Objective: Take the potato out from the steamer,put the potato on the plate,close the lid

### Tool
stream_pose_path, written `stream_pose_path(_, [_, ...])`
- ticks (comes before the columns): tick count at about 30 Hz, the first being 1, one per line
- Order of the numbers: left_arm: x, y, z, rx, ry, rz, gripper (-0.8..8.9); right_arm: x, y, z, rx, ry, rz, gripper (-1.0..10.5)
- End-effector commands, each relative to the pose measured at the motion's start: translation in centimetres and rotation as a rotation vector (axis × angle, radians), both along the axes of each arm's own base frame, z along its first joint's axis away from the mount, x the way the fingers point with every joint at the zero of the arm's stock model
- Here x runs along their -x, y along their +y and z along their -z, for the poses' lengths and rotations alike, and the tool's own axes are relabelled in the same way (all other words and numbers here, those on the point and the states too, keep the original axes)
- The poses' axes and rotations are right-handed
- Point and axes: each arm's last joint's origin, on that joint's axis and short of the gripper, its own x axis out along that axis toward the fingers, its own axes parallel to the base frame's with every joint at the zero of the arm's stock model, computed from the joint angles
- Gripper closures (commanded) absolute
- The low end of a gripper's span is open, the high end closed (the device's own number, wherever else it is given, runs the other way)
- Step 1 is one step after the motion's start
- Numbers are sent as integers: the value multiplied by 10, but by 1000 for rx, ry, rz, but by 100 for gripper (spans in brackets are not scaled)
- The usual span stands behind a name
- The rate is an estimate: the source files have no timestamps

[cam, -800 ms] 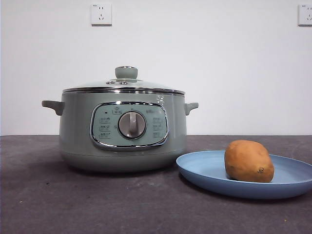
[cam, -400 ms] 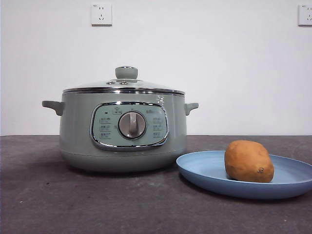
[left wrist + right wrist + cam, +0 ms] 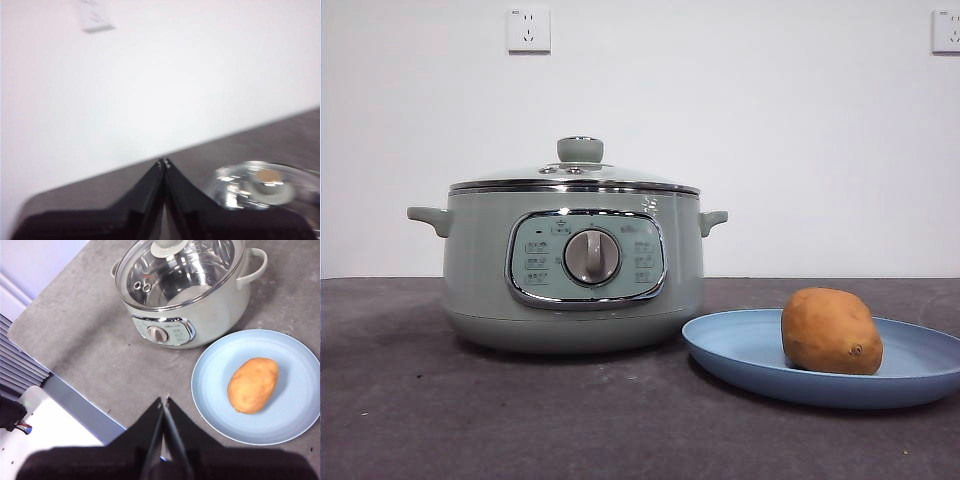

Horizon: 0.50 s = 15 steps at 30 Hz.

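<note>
On the plate (image 3: 740, 350), the potato (image 3: 830, 330).

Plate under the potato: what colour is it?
The plate is plain light blue with no pattern, clearest in the right wrist view.

Grey table (image 3: 520, 420): steamer (image 3: 570, 270), plate (image 3: 740, 350).

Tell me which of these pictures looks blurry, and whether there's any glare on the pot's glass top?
The left wrist view is soft and washed out, with bright glare spots on the lid behind the shut left end effector. The front view is sharp and evenly lit, with the potato crisp on the plate. The right wrist view is clear, and the steamer interior shines through the glass.
</note>
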Motion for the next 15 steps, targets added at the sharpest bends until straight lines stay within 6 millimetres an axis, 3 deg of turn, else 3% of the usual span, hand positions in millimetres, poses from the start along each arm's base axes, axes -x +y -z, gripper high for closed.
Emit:
stream_pose_path(1, [1,4,38,-15,-41,-50,817,0,0,0,2,-7,-3,946])
stream_pose_path(7, [8,7,108,-12,-65,-78,817,0,0,0,2,-7,-3,946])
stream_pose_path(15, [11,8,169,9,-11,-89,817,0,0,0,2,-7,-3,946])
